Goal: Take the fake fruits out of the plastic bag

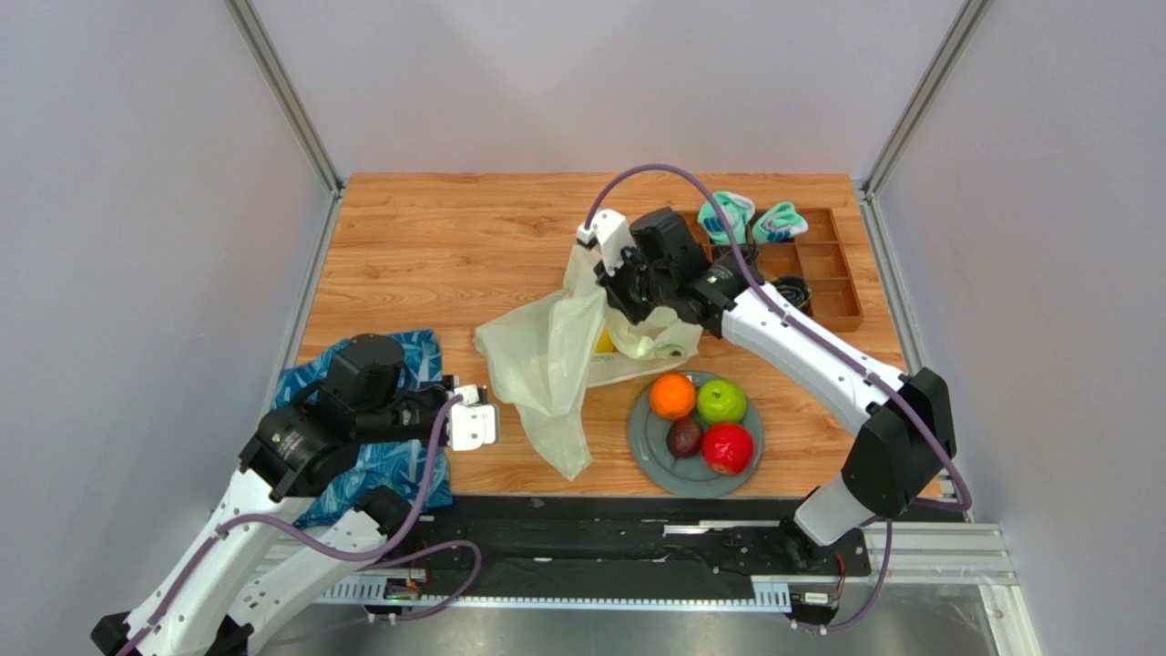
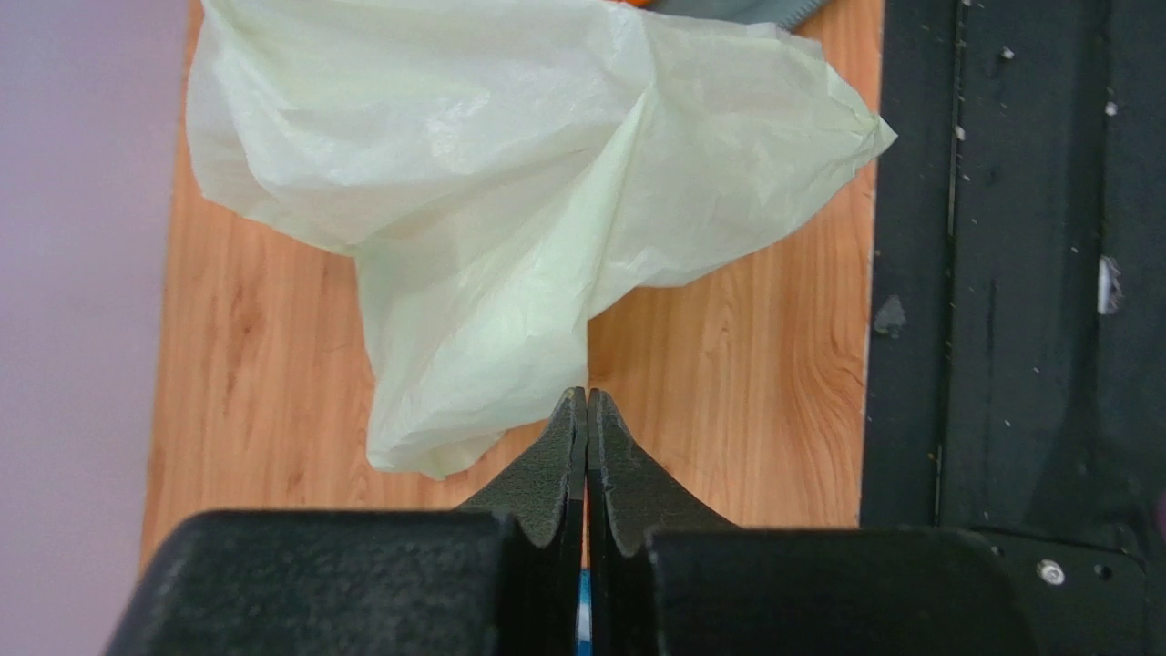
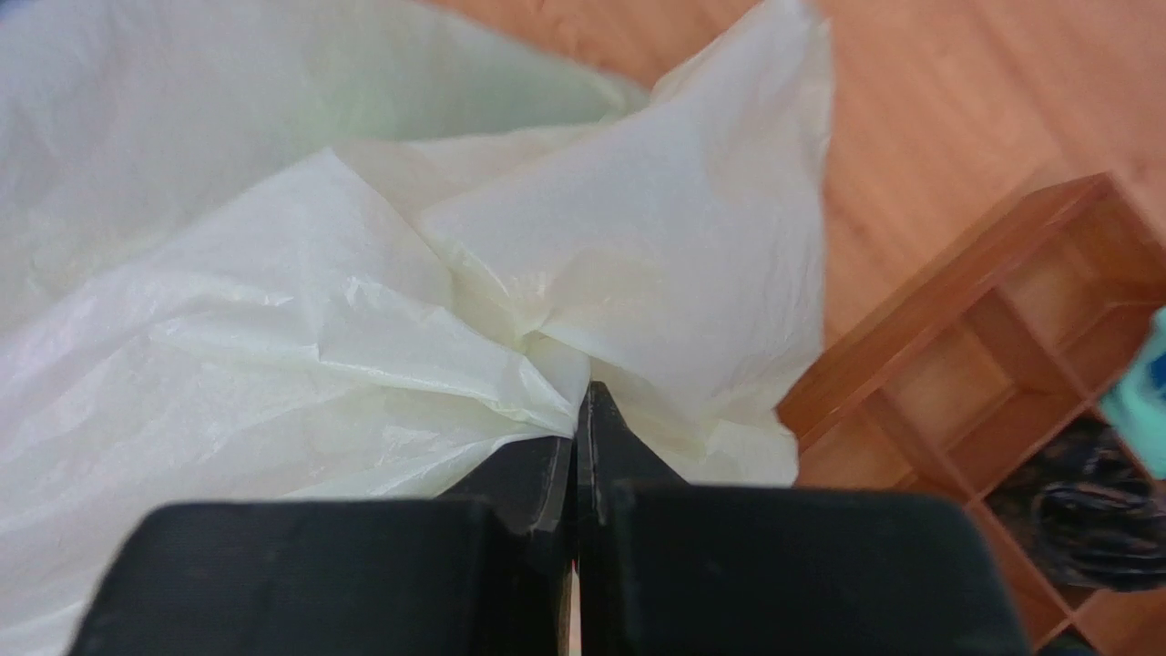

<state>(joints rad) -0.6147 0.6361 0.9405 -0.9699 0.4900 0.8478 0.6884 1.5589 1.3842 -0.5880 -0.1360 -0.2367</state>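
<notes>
The pale yellow-green plastic bag (image 1: 554,362) lies crumpled mid-table, its top pulled up to my right gripper (image 1: 612,291). In the right wrist view the film (image 3: 411,274) bunches at the shut fingertips (image 3: 580,406), which pinch it. A yellow shape (image 1: 604,342) shows through the bag. Fake fruits sit on a grey plate (image 1: 657,462): an orange (image 1: 672,397), a green apple (image 1: 721,402), a dark brown one (image 1: 684,438) and a red apple (image 1: 728,448). My left gripper (image 1: 482,416) is shut on nothing just left of the bag (image 2: 520,205), its tips (image 2: 587,399) close to the film.
A blue patterned bag (image 1: 359,451) lies under the left arm at the front left. A wooden compartment tray (image 1: 825,274) stands at the back right with rolled teal-and-white socks (image 1: 726,216) in it. A black strip (image 2: 1013,274) runs along the table's near edge.
</notes>
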